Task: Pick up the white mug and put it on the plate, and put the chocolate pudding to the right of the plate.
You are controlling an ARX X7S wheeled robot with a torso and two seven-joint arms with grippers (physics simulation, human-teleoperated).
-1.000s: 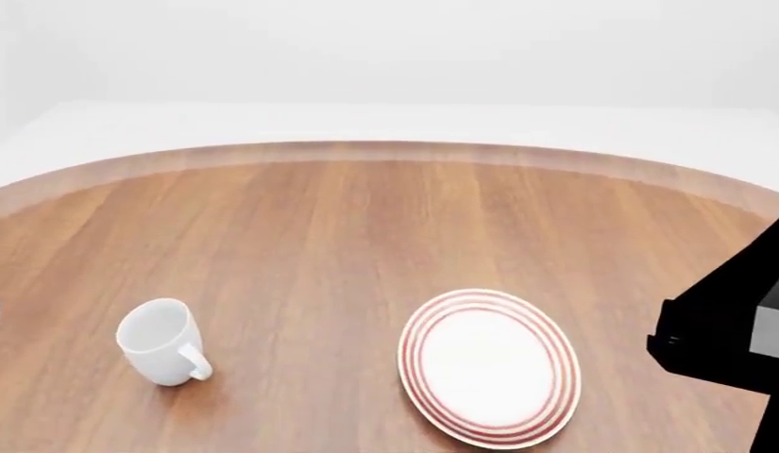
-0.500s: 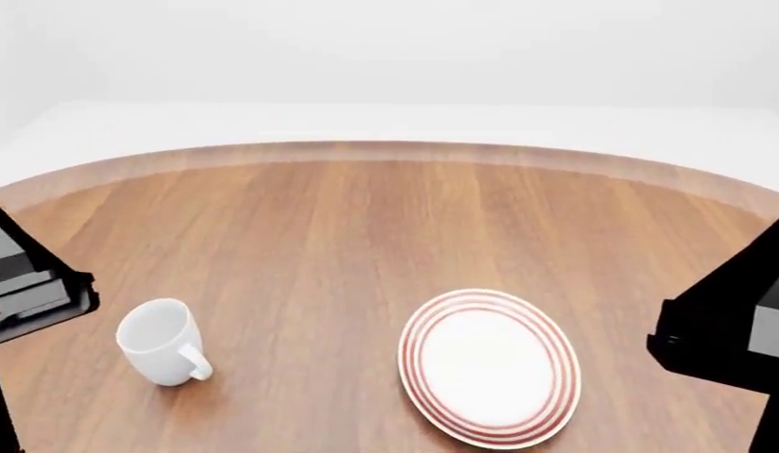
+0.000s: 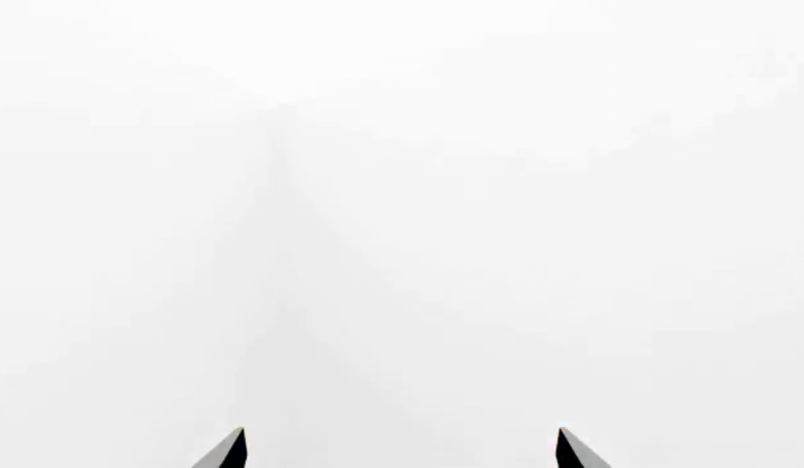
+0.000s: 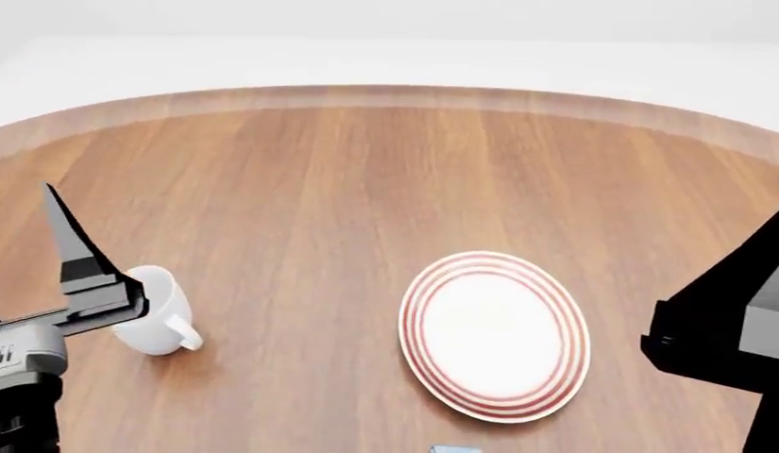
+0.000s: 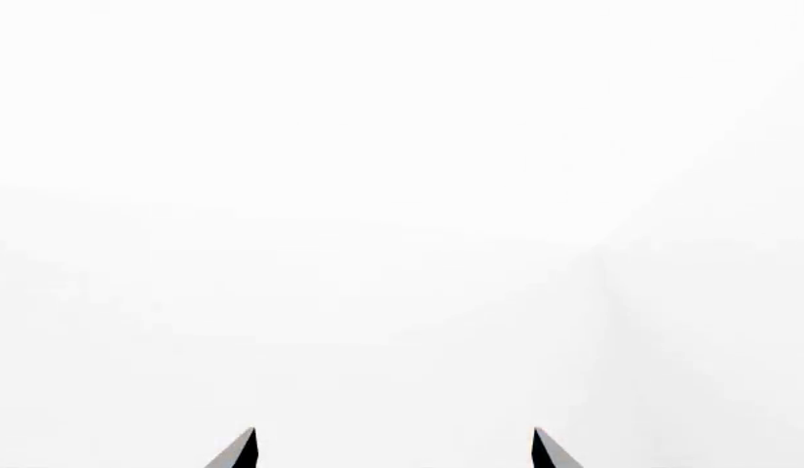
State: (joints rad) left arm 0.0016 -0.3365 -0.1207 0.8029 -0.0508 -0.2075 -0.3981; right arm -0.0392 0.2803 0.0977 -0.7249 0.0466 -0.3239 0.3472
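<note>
The white mug [image 4: 156, 321] stands upright on the wooden table [image 4: 364, 189], handle toward the robot, well left of the plate [image 4: 495, 335], which is bare. The left gripper [image 3: 399, 450] is at the mug's left side and partly in front of it in the head view, its fingers spread apart and holding nothing; one dark fingertip [image 4: 61, 226] points away from the robot. The right gripper [image 5: 391, 450] is spread too, also empty.

The likely risk is a knock: the left gripper looks close to the mug's wall, so a sideways move could tip or push the mug before the fingers straddle it. The glossy, tapered surface could also slip in a shallow grasp.

Both wrist views show only white background, so neither confirms alignment. The chocolate pudding [image 4: 455, 449] is only a blue sliver at the head view's lower edge. The right arm [image 4: 729, 340] is cut off.
</note>
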